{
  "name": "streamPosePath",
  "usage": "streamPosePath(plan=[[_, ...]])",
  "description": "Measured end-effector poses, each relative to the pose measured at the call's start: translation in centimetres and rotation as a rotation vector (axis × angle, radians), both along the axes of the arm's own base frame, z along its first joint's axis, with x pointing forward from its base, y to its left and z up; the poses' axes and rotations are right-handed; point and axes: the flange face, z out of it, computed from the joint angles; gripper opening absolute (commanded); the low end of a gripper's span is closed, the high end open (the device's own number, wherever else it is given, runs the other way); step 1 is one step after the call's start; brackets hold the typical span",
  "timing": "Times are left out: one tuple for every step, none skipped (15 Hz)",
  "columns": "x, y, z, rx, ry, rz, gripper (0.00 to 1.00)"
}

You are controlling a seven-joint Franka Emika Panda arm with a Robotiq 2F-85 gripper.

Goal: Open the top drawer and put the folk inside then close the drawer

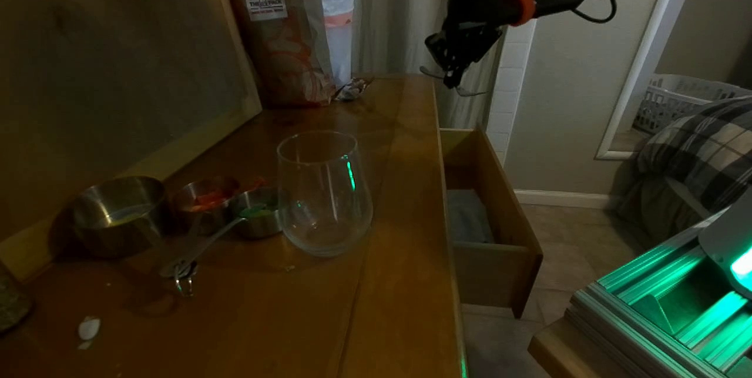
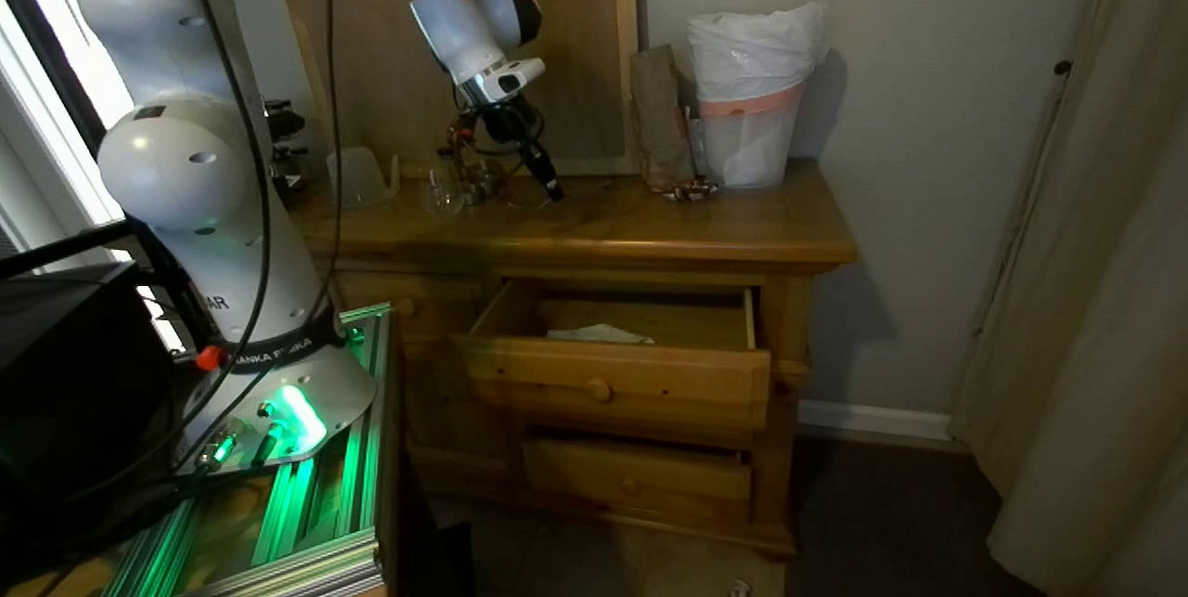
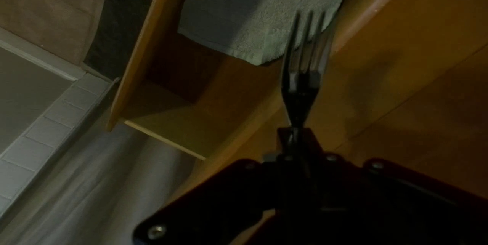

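My black gripper [image 3: 294,135] pinches silver metal fork [image 3: 301,85]; brown wooden top drawer [image 2: 640,382] open. Likely placing: shift over, lower, release.

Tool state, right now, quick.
Tool: closed, holding the fork.

A home is indicated by a wooden dresser [image 2: 603,252] at six o'clock and a curtain [image 2: 1086,328] at three in an exterior view, and by a laundry basket [image 1: 655,109] and plaid fabric [image 1: 714,137] near three in an exterior view.
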Motion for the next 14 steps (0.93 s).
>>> streamPosePath(plan=[[-0.2, -0.5, -0.1, -0.002, -0.002, 0.002, 0.07], [-0.2, -0.5, -0.1, -0.002, -0.002, 0.002, 0.07], [-0.2, -0.3, -0.1, 0.0, -0.002, 0.004, 0.07], [-0.1, -0.2, -0.2, 0.001, 0.001, 0.005, 0.07], [-0.2, -0.2, -0.3, 0.001, 0.003, 0.005, 0.02], [-0.2, -0.2, -0.3, 0.001, 0.003, 0.005, 0.02], [-0.1, -0.4, -0.3, 0.0, 0.005, 0.001, 0.02], [-0.1, -0.8, -0.5, -0.003, 0.009, -0.01, 0.02], [0.0, -1.3, -0.7, -0.004, 0.014, -0.025, 0.02], [0.2, -2.1, -1.0, -0.002, 0.019, -0.043, 0.02], [0.3, -2.9, -1.3, 0.003, 0.025, -0.06, 0.02], [0.2, -3.7, -1.8, 0.012, 0.034, -0.079, 0.02], [0.1, -4.5, -2.3, 0.024, 0.043, -0.097, 0.02], [0.0, -5.3, -2.9, 0.04, 0.054, -0.111, 0.02]])
